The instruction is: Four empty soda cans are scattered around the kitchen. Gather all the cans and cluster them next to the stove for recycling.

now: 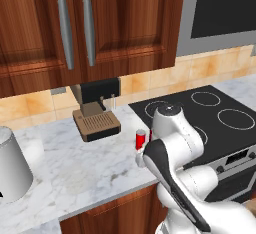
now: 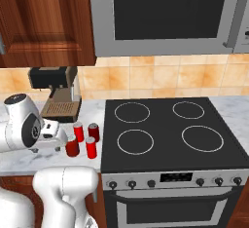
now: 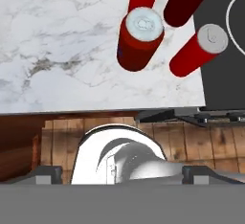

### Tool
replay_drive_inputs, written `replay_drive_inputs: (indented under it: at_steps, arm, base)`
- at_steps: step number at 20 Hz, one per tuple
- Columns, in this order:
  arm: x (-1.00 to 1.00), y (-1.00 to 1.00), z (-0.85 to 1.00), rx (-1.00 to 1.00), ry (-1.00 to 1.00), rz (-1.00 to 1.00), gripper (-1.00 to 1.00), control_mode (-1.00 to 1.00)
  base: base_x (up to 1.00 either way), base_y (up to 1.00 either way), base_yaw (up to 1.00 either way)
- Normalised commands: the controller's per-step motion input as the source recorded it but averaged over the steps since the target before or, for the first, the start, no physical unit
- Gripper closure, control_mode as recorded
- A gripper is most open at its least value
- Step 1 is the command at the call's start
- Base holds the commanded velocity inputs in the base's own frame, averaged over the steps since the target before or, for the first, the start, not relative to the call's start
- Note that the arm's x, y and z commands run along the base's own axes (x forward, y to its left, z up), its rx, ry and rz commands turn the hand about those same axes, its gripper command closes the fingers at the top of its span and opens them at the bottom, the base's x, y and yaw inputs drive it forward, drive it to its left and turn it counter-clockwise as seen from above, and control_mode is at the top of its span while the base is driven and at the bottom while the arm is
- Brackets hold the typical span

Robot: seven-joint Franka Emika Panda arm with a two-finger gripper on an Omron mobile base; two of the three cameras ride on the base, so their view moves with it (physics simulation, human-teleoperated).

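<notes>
Soda cans, four small red cylinders with silver tops, stand clustered on the marble bench point(image 2: 29, 160) just beside the left edge of the black stove point(image 2: 168, 129). In the right base view they form a tight group: one can point(image 2: 78, 131) at about 10 o'clock in the cluster, another point(image 2: 94, 132) at 2 o'clock, a third point(image 2: 72, 146) at 8 o'clock and a fourth point(image 2: 91, 147) at 4 o'clock nearest the cooktop.

The gripper point(image 2: 48, 135) hangs just left of the group, at 9 o'clock from it, with its jaws released wide and nothing between them; no can is touched.

Judging from this layout, the gathering looks complete, and the step in hand is backing away after setting down the last can. The next move calls for lifting the arm clear without brushing the nearest can.

The hand view looks down on the can tops point(image 3: 142, 24) and the bench's front edge, with wooden floor below. The left base view shows one can point(image 1: 141, 139) peeking past the arm, plus a coffee machine point(image 1: 96, 112) at 10 o'clock from it, against the tiled wall.
</notes>
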Motion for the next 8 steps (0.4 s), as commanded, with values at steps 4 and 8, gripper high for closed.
replay_drive_inputs:
  at_steps: [4, 8]
  arm:
    - [-0.79, -0.26, 0.22, 0.0, -0.06, 0.03, -1.0, -1.0]
    - [-0.68, -0.36, 0.09, 0.0, -0.05, 0.01, -1.0, -1.0]
  base:
    - [0.0, 0.0, 0.0]
    - [0.0, 0.0, 0.0]
